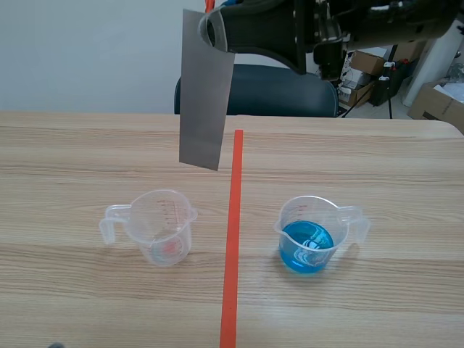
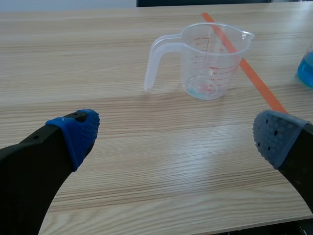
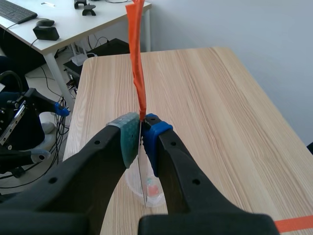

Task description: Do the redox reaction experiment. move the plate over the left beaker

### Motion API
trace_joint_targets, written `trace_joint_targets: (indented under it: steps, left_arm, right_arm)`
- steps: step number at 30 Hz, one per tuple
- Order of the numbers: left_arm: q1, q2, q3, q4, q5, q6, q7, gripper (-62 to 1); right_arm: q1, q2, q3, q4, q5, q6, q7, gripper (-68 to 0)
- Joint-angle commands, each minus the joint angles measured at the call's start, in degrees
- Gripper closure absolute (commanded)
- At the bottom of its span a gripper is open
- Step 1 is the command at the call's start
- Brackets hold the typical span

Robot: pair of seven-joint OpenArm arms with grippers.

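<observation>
Sheet metal is what the plate (image 1: 206, 94) appears to be: grey, thin, flat and smooth. I judge it light and stiff, but slick enough to slide or swing between soft pads. It should be gripped across the middle of its top edge so that it hangs straight. The right gripper (image 1: 217, 32) holds it there, reaching in across the top of the frame, its fingers clamped on the plate's upper end.

The plate hangs slightly tilted in the upper middle of the scene view, just left of the tape line (image 1: 233, 239). Its lower edge is in the air, above and beyond the left beaker (image 1: 163, 225). That beaker is clear and looks empty, and being light plastic it would tip at a knock. The right beaker (image 1: 308, 235) holds blue liquid at the lower right.

Only the scene view shows the plate's broad face and how high it hangs over the table (image 1: 72, 145). The right wrist view shows it edge-on, a thin line pinched between the pads (image 3: 129, 139), with the left beaker under the gripper. An orange strip (image 3: 137, 58) runs ahead of the pads; whether it is tape or a reflection I cannot tell. The left wrist view shows the left gripper (image 2: 178, 137) spread wide and holding nothing, low over the table with the left beaker ahead of it.
</observation>
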Motion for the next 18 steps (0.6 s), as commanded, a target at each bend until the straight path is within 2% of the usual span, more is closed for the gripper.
trace_joint_targets:
  steps: [1, 6, 10, 12, 18]
  left_arm:
    - [-0.8, 0.1, 0.0, -1.3, -0.4, 0.0, -3.0, -62.3]
    - [-3.8, -0.1, 0.0, -8.9, -0.3, 0.1, -10.6, -62.3]
    - [-6.3, -0.4, 0.0, -15.8, -0.1, 0.1, -16.4, -62.3]
    - [-7.6, -0.8, 0.0, -19.0, 0.4, 0.0, -19.6, -62.3]
    - [-12.7, -1.7, 0.0, -27.9, 10.1, -1.1, -30.4, -62.3]
  right_arm:
    - [0.9, -1.4, 1.0, 0.5, 0.6, -1.2, -0.1, -0.6]
    - [0.9, -6.3, 1.0, 0.5, -2.3, -1.6, -2.2, -0.6]
    - [0.9, -10.3, 1.0, 0.5, -5.3, -4.1, -5.6, -0.6]
    - [0.9, -12.4, 1.0, 0.2, -6.8, -4.4, -6.7, -0.6]
    - [0.8, -17.7, 1.0, -2.4, -7.0, -6.4, -8.6, -0.6]
